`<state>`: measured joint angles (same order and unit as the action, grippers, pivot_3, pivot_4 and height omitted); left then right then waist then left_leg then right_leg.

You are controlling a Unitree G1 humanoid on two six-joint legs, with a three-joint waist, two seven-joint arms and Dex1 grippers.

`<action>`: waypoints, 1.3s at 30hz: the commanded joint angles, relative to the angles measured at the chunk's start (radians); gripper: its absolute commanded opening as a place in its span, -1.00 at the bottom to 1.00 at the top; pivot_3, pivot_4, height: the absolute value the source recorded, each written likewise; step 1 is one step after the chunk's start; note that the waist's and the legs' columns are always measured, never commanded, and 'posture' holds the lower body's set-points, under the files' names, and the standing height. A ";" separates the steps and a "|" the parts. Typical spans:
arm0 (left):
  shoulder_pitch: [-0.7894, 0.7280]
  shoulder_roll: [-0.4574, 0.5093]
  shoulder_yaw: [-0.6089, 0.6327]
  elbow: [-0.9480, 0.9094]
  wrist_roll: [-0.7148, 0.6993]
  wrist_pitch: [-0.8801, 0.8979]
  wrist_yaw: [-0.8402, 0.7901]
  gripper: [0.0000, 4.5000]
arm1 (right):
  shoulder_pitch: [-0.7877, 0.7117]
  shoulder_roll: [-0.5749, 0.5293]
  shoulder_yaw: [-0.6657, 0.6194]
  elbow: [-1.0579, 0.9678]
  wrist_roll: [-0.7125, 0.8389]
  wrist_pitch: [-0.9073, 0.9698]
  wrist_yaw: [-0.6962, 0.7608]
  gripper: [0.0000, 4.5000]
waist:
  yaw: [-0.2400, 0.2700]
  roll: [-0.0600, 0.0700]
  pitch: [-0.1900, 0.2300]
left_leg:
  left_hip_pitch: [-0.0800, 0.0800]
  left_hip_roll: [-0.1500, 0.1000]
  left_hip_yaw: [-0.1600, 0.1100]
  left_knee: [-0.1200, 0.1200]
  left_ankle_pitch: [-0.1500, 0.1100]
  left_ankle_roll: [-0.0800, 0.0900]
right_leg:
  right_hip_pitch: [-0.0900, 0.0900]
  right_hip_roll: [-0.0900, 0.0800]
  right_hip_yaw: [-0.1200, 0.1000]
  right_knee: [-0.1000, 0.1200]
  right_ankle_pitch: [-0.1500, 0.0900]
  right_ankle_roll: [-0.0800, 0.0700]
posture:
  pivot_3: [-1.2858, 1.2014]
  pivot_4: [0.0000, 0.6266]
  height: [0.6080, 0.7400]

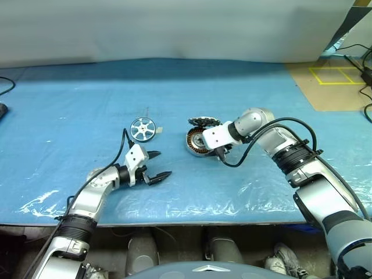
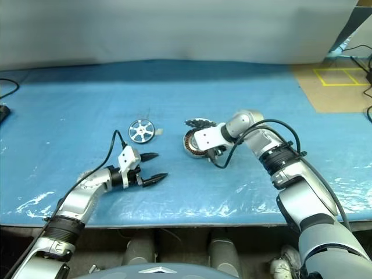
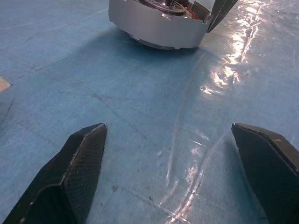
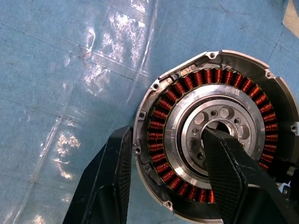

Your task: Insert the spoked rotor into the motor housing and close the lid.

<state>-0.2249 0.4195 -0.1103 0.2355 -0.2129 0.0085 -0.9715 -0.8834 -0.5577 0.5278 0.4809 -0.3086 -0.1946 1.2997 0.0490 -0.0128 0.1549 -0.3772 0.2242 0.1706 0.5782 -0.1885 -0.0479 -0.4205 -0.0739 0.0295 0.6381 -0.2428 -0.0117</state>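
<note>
Evidently little is done: the spoked rotor (image 1: 142, 128) lies loose on the table (image 1: 70, 104), apart from the motor housing (image 4: 215, 135), whose rim the right hand (image 4: 163, 177) straddles half-closed, while the left hand (image 1: 158, 164) stands released.

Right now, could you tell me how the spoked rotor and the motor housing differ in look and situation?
The spoked rotor is a flat silver wheel with open gaps; the motor housing is a deeper can ringed with copper windings. The rotor looks smaller than the housing. The rotor lies alone, beyond the open left tool; the housing has the right tool straddling its rim, one finger outside, one in its centre. Both are round, silvery and rest on the blue table cover.
</note>
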 commanded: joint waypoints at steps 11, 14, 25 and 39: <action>0.004 0.009 0.004 0.005 0.002 -0.015 -0.002 1.00 | 0.125 -0.050 0.009 -0.343 0.040 0.088 0.114 -0.13 | 0.001 0.000 0.000 | -0.002 0.000 0.000 -0.006 0.000 0.000 | 0.000 0.000 -0.001 -0.007 0.000 0.000 | 0.03 -0.52 1.00; 0.007 0.009 0.004 0.006 0.002 -0.016 -0.002 1.00 | 0.150 -0.042 0.012 -0.404 0.046 0.124 0.125 -0.13 | 0.001 0.000 0.000 | -0.002 0.000 0.000 -0.006 0.000 0.000 | 0.000 0.000 -0.001 -0.008 0.000 0.000 | 0.03 -0.52 1.00; 0.024 0.012 0.004 -0.017 -0.002 -0.006 0.002 1.00 | 0.162 -0.027 0.019 -0.390 0.023 0.167 0.101 -0.13 | -0.004 0.000 0.000 | -0.002 0.000 0.000 -0.008 0.000 -0.001 | 0.000 0.001 -0.001 -0.011 0.000 0.001 | 0.03 -0.52 1.00; 0.016 0.014 0.003 -0.005 -0.002 -0.004 -0.005 1.00 | 0.138 -0.043 -0.110 -0.566 0.237 0.377 0.145 0.55 | -0.002 0.000 0.000 | -0.002 0.000 0.000 -0.009 0.001 -0.001 | 0.001 0.001 -0.001 -0.013 0.001 0.001 | 0.03 -0.52 1.00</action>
<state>-0.2138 0.4274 -0.1066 0.2208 -0.2164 0.0018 -0.9717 -0.7305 -0.5883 0.4669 -0.0245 -0.1269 0.1424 1.4353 0.0475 -0.0125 0.1550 -0.3789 0.2242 0.1711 0.5692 -0.1876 -0.0491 -0.4197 -0.0735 0.0281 0.6249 -0.2423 -0.0109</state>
